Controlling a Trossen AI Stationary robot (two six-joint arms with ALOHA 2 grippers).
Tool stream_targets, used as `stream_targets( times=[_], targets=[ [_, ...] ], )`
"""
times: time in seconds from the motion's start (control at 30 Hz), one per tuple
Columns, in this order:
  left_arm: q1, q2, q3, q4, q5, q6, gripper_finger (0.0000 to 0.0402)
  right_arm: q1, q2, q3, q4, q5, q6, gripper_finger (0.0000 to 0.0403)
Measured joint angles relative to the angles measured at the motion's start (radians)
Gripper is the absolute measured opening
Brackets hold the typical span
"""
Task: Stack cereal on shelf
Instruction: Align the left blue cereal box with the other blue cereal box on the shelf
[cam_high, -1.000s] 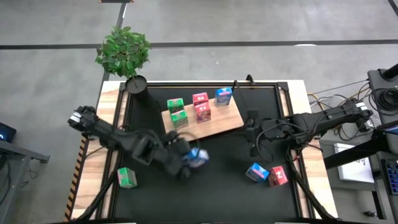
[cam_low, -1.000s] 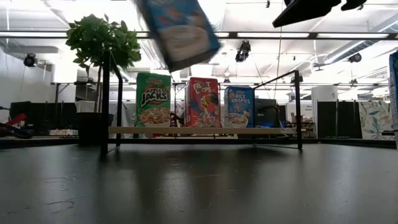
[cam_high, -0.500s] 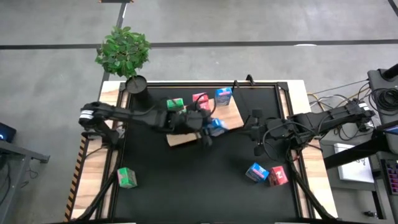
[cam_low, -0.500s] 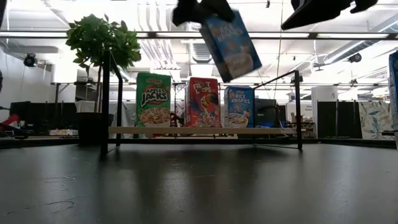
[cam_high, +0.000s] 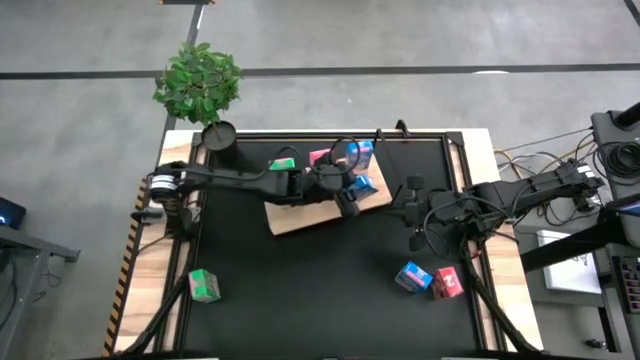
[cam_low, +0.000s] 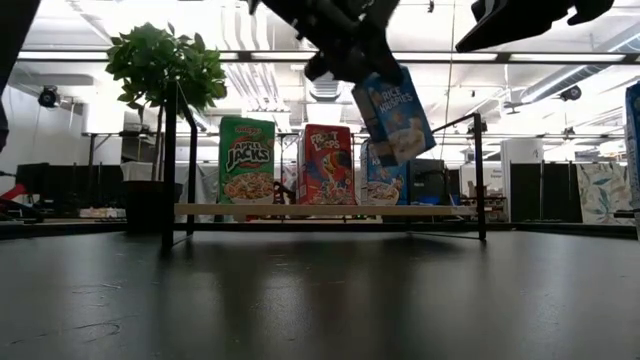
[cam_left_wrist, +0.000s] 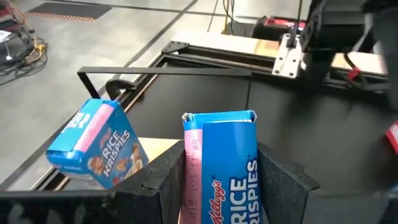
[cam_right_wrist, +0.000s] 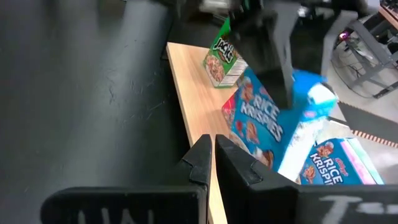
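My left gripper (cam_high: 350, 192) is shut on a blue cereal box (cam_high: 364, 186) over the right end of the light-wood shelf (cam_high: 300, 216). In the low view this box (cam_low: 393, 108) hangs tilted above the shelf's edge (cam_low: 320, 210). Green (cam_low: 246, 160), pink-red (cam_low: 326, 165) and blue (cam_low: 383, 180) boxes stand upright on the shelf. From above, my arm hides part of those boxes. My right gripper (cam_high: 412, 220) is shut and waits over the mat to the shelf's right. My left gripper pinches the blue box between its two fingers (cam_left_wrist: 168, 186), which sit on opposite sides (cam_left_wrist: 194, 171) of it. The fingers come slanting down from the table's left. The box (cam_low: 393, 108) is lifted clear and hangs tilted below the gripper, its free end pointing away.
A green box (cam_high: 204, 285) lies on the mat near the left front. A blue box (cam_high: 412, 276) and a pink-red one (cam_high: 448, 283) lie at the right front. A potted plant (cam_high: 200, 85) stands at the far left corner. A thin black frame (cam_low: 475, 175) borders the mat.
My left gripper has carried the blue box from over the middle of the mat toward the far edge and to the right, ending above the shelf's right end. The box stayed in the hold, tilted, and now sits lower, just in front of the standing blue box.
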Motion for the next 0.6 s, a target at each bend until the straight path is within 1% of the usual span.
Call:
stream_targets(
  times=[0.33,0.6],
  targets=[
    [0.036,0.084,0.000,0.037,-0.002,0.000,0.0157,0.000,0.002,0.000,-0.001,0.000,0.013,0.0012],
    [0.043,0.094,0.000,0.069,-0.003,-0.007,0.0157,0.000,0.002,0.000,-0.001,0.000,0.019,0.0012]
  ],
)
